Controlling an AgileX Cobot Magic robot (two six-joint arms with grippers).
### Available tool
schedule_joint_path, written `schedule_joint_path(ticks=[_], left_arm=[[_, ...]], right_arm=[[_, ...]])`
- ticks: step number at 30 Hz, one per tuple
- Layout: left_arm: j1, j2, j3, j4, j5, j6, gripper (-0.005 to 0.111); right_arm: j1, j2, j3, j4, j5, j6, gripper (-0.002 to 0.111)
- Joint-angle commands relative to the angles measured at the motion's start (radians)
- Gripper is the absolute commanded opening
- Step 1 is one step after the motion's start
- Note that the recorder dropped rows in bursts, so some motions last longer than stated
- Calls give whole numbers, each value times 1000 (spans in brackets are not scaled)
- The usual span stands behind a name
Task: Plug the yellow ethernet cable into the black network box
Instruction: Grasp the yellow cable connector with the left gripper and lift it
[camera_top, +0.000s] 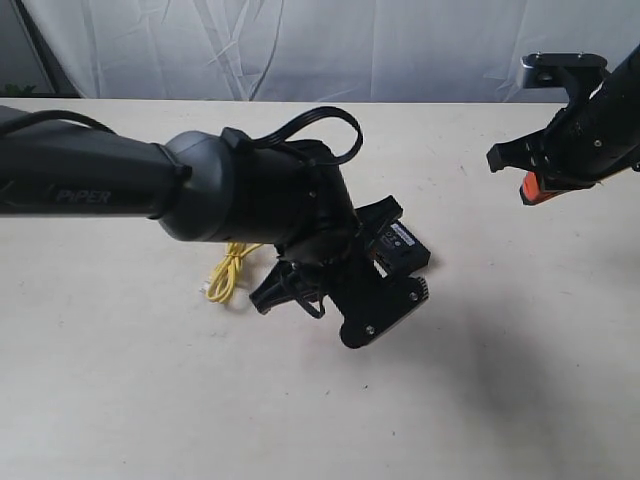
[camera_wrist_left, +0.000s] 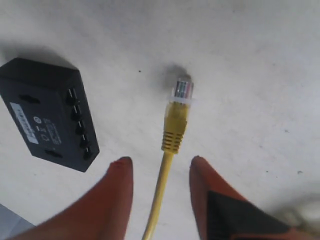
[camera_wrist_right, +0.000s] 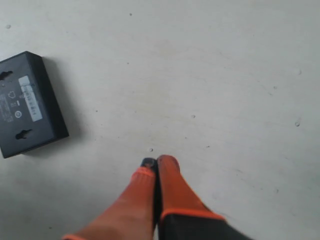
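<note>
Pale table (camera_wrist_left: 260, 60), yellow ethernet cable (camera_wrist_left: 175, 125) between spread left jaws, untouched

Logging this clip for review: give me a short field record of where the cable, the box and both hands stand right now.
cable: yellow ethernet cable lies on the table, plug not inserted
box: black network box beside the plug, apart from it
left hand: left hand open, fingers either side of the cable, not gripping
right hand: right hand shut, empty, raised away from the box
task state: not yet plugged
</note>
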Motion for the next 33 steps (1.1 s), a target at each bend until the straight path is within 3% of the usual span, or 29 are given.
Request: schedule_joint_path(ticks=[1,15,19,26,33], left_arm=[[27,0,-3,-22,-18,-9,45],[52,35,-3,-67,-112,70,43],[52,54,-3,-67,-107,70,35],[52,47,-3,-67,-81,47,2],[52,19,-3,-65,-56,-212,0]], right_arm=[[-3,-6,-4,-1,-9,0,0],[-3,-6,-4,-1,-9,2,0],[-3,-6,-4,1,-9,2,0],[-3,-6,-4,3,-9,2,0],[-3,-6,-4,7,-9,2,0]])
